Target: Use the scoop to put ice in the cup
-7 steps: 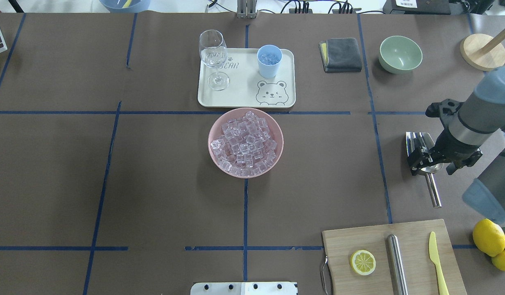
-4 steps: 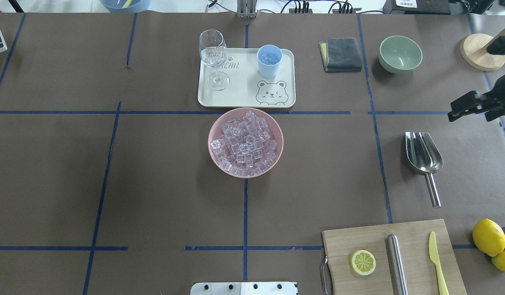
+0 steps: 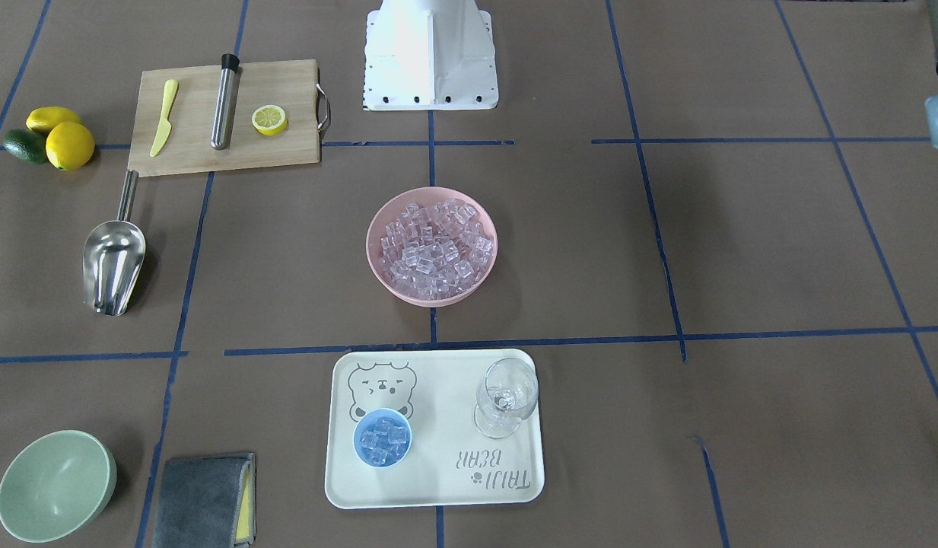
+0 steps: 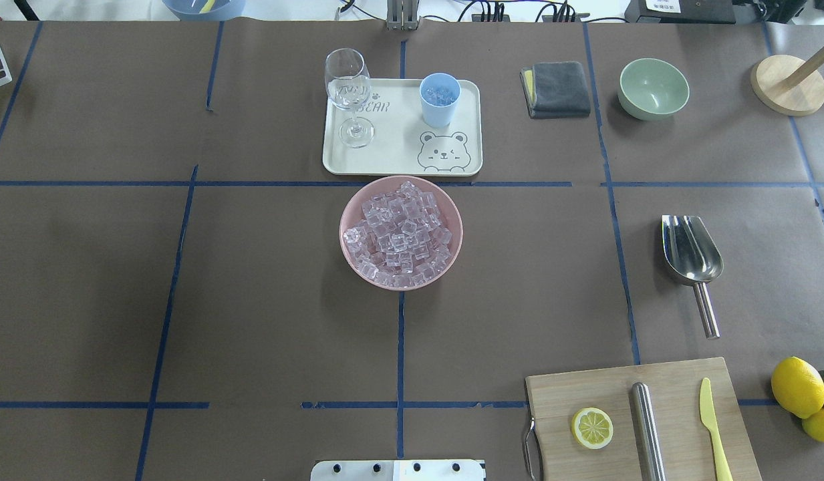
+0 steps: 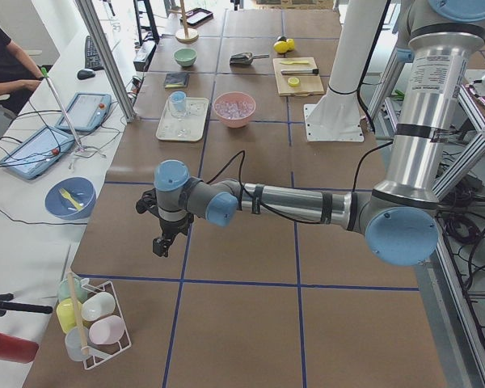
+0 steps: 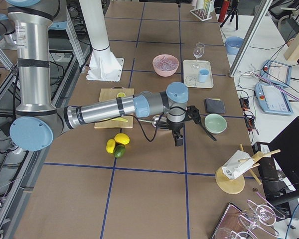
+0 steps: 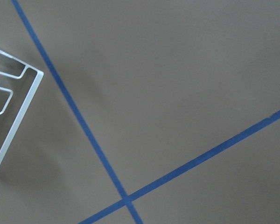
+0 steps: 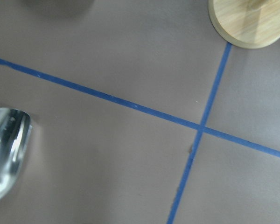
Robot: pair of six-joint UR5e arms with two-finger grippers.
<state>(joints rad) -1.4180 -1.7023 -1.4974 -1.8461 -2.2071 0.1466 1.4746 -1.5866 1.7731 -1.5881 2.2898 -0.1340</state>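
**Silver tubes, pale-blue caps**

The left arm (image 5: 291,202) and right arm (image 6: 104,110) are brushed silver tubes joined by grey housings with round pale-blue caps. A white label with small print wraps each upright tube. A black cable runs along each forearm, held by black bands. The left gripper (image 5: 160,247) and right gripper (image 6: 178,141) are black. The white pedestal (image 3: 429,53) has a row of dark screws along its foot.

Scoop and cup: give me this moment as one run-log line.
scoop: flat on table, unheld | cup: on tray | ice: some in cup, most in pink bowl | left gripper: state unclear | right gripper: off scoop, state unclear
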